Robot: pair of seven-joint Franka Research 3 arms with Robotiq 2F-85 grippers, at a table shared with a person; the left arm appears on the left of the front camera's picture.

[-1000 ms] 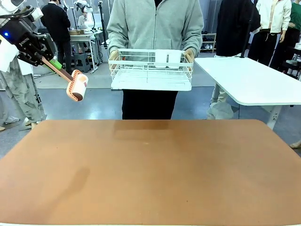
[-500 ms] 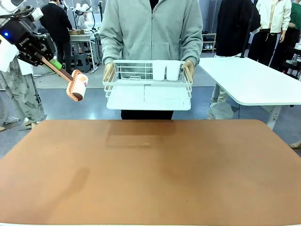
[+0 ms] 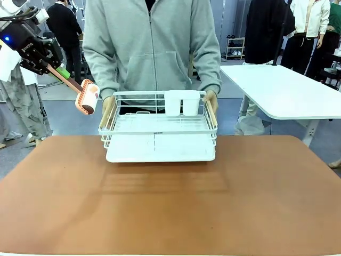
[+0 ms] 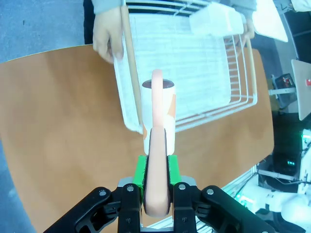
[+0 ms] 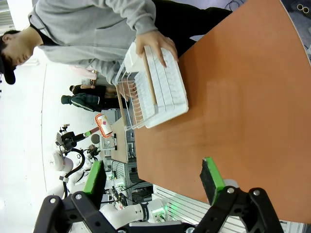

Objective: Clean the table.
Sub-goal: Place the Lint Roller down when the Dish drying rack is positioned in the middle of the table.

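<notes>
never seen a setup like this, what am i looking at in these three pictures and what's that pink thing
Two robot arms share a brown table with a person. The front picture comes from a fixed camera between the arms, looking across the table. The other two come from cameras on the arms' wrists. The left gripper is shut on the handle of a pink lint roller, held in the air beside the table's far left corner. The right gripper is open, holding nothing. The person's hands hold a white wire dish rack at the table's far edge.

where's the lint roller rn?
Front view, upper left: the lint roller is clamped in the left gripper, held in the air, left of the person's dish rack.
</notes>
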